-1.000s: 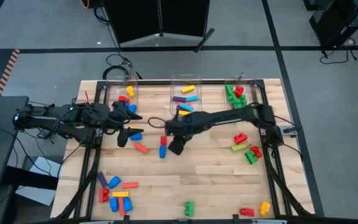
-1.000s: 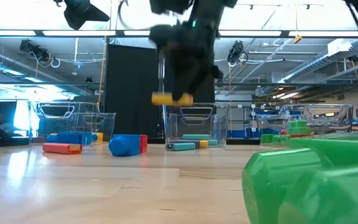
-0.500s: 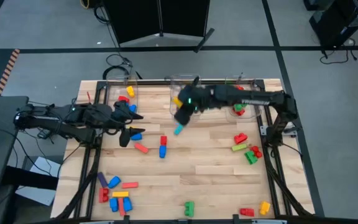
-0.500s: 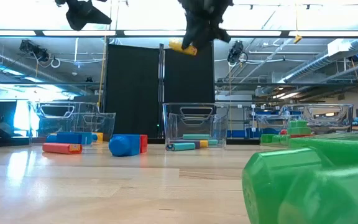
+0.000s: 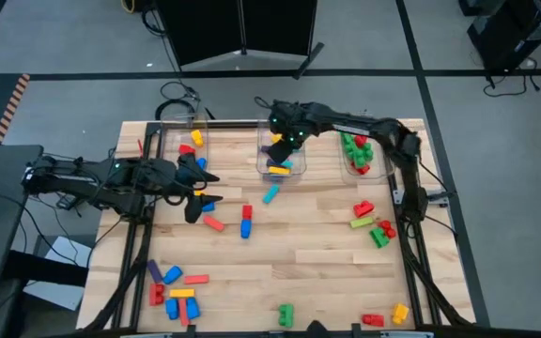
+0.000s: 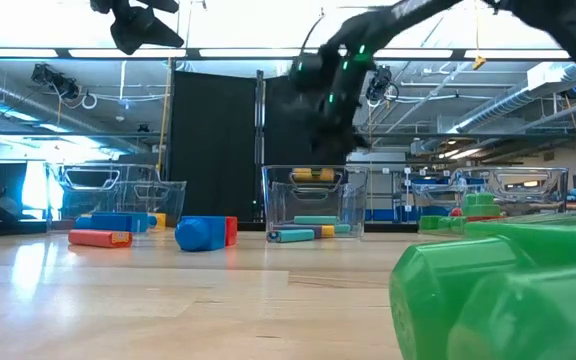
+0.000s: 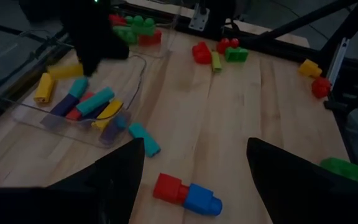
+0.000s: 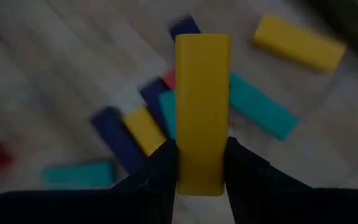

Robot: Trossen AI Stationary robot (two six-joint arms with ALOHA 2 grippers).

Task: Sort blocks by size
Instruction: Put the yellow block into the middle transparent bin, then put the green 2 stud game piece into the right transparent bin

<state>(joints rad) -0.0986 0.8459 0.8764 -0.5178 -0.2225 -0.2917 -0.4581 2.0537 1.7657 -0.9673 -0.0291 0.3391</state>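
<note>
Right hand (image 8: pixel 201 163) clamping yellow block (image 8: pixel 202 109)

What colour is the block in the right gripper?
Yellow. The long block sits pinched in the right gripper, clearest in the right wrist view.

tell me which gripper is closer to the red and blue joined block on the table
Left. The left gripper hovers just beside the red and blue block; the right gripper is over the middle bin.

quick count: three clear bins (image 5: pixel 280 150) along the back edge, two arms, one long yellow block (image 8: pixel 202 112) pinched over the middle bin, one red-and-blue joined pair (image 7: pixel 186 193) mid-table, and one cyan block (image 5: pixel 270 194) lying just outside the middle bin
</note>
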